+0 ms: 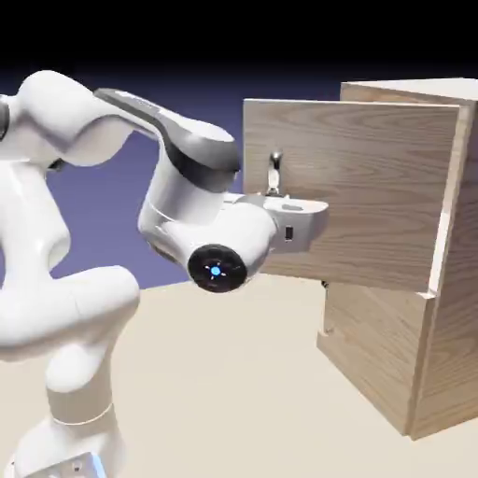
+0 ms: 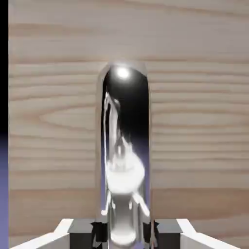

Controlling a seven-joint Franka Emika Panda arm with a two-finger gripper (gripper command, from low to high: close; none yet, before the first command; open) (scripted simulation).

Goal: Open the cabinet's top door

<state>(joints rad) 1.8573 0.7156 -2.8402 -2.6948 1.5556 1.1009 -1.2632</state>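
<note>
The tall light-wood cabinet (image 1: 453, 308) stands at the exterior view's right. Its top door (image 1: 373, 196) is swung out from the cabinet's front, with its free edge toward the arm. On that door, near the free edge, sits a small silver handle (image 1: 274, 171). My gripper (image 1: 280, 198) is shut on the handle's lower part. In the hand view the shiny curved handle (image 2: 124, 146) fills the middle against the door's wood (image 2: 194, 121). It runs down between my dark fingertips (image 2: 99, 232), and my gripper (image 2: 125, 234) is clamped on it.
The shorter lower door (image 1: 373, 341) sits shut under the open one. The beige table (image 1: 233, 392) stretches between my arm's base and the cabinet. At the hand view's left edge, past the door's edge, a strip of dark backdrop (image 2: 4, 97) shows.
</note>
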